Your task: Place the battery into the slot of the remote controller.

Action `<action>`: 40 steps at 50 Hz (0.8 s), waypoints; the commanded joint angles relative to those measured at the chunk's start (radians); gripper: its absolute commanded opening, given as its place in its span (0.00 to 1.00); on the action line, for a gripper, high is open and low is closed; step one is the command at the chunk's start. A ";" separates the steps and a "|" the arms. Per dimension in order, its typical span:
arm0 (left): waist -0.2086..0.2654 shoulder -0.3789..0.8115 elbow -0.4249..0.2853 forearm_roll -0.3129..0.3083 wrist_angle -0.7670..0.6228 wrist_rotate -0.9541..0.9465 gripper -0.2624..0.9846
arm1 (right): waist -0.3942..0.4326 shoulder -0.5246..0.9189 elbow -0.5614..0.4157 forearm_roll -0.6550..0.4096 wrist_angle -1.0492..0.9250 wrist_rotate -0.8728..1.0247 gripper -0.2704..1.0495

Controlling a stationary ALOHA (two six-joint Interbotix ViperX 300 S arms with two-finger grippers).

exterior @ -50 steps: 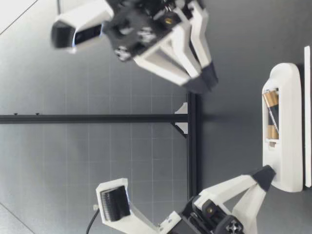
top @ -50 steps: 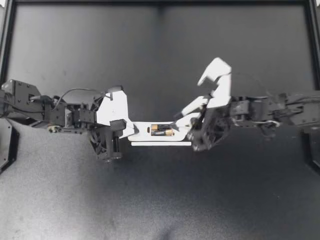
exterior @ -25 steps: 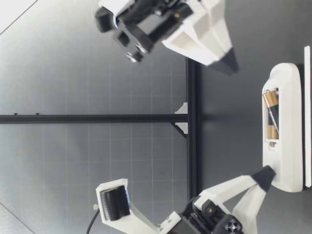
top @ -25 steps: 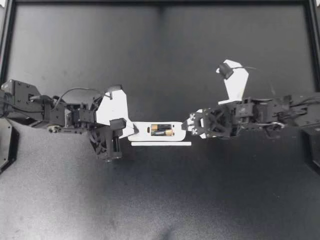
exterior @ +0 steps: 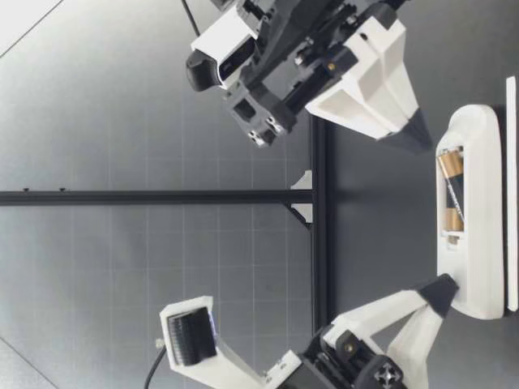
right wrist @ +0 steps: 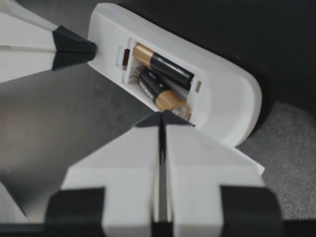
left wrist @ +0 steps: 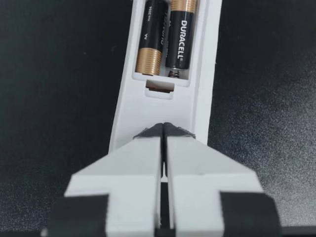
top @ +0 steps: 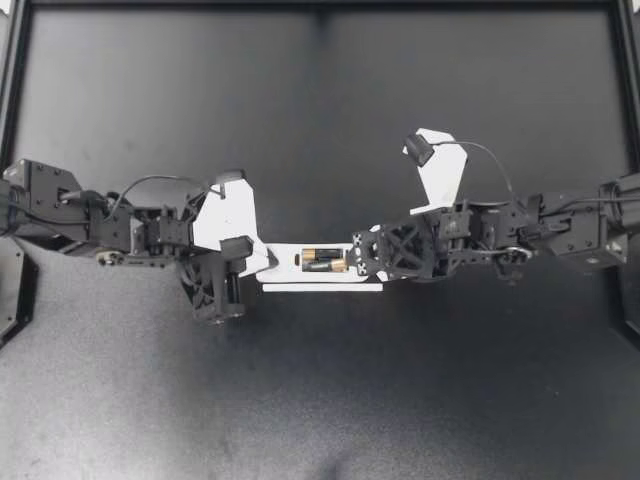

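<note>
Seen from above, my left gripper (top: 262,262) blocks the remote controller (top: 300,258) at 9 o'clock, my right gripper (top: 353,262) crowds 3, a flat white strip (top: 322,288) lies just beside 6, and the table (top: 320,120) lies open toward 12.

Arms were black, with bare brackets and small screw heads at the joints. Left gripper (top: 258,260) and right gripper (top: 358,262) each had two white wedge-shaped fingers (left wrist: 123,173) tipped in black. A thin black cable (top: 150,180) arched over the left arm, a second cable (top: 480,146) over the right. The right wrist carried a white camera housing (exterior: 225,40) with a dark lens.
</note>
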 commanded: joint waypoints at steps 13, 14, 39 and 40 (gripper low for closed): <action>0.002 0.005 0.002 -0.002 0.008 -0.002 0.07 | 0.005 0.017 -0.044 -0.011 0.003 -0.005 0.10; 0.002 0.005 0.003 -0.002 0.008 -0.002 0.07 | 0.005 0.020 -0.046 -0.012 0.006 -0.005 0.10; 0.002 0.005 -0.002 -0.002 0.006 -0.002 0.07 | 0.006 0.044 -0.080 -0.067 0.080 -0.006 0.10; 0.002 0.005 -0.003 -0.002 0.005 -0.002 0.07 | 0.006 0.038 -0.078 -0.069 0.083 -0.006 0.10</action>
